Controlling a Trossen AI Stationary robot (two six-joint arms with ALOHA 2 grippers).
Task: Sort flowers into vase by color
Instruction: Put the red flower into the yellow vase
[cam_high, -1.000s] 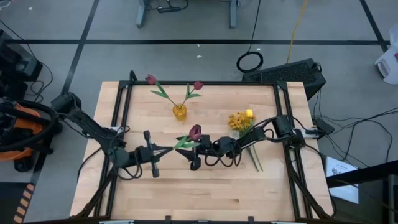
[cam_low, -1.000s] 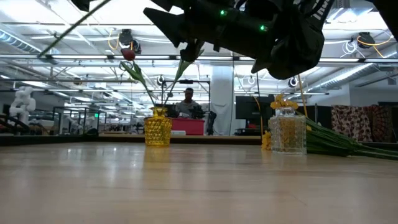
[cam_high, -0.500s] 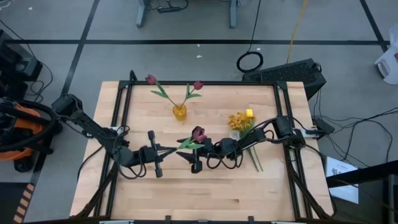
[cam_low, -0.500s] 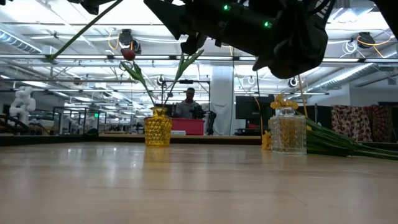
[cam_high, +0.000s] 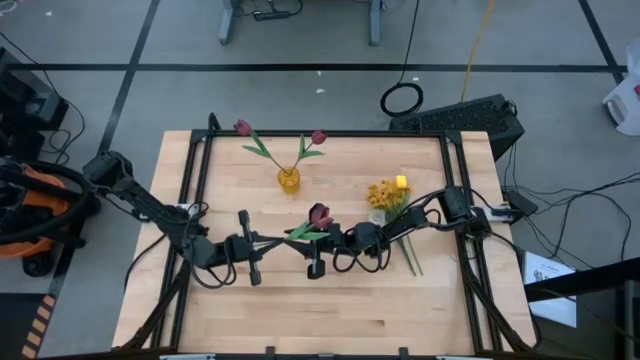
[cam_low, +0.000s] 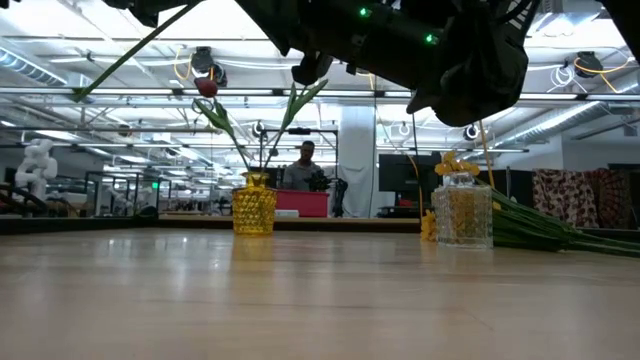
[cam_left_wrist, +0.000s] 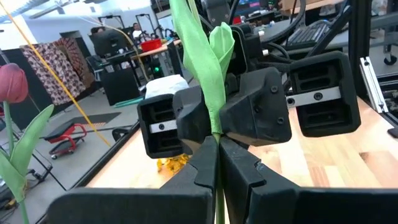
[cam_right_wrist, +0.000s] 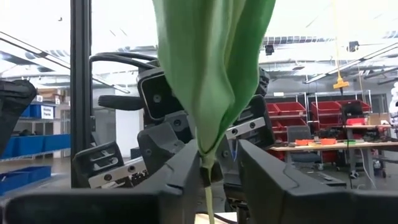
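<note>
Near the bench's middle, the left gripper (cam_high: 262, 243) and the right gripper (cam_high: 300, 247) meet tip to tip around one dark-red tulip (cam_high: 320, 214), held above the wood. In the left wrist view the left fingers (cam_left_wrist: 205, 163) are pressed together on the thin green stem (cam_left_wrist: 217, 186), with the leaf (cam_left_wrist: 205, 59) rising past the right gripper's body. In the right wrist view the right fingers (cam_right_wrist: 186, 163) stand slightly apart on either side of the stem where the leaf (cam_right_wrist: 211, 68) narrows; whether they press it cannot be told.

The bench (cam_high: 300, 320) is pale wood with a black frame; the low view shows a large workshop behind, with a seated person (cam_low: 303, 170).

Farther back stands a yellow vase (cam_high: 288, 179) with two dark-red tulips (cam_high: 243, 128). To the right, a clear vase (cam_low: 462, 210) stands by the yellow flowers (cam_high: 385, 192), whose stems lie on the bench, partly under the right arm.
</note>
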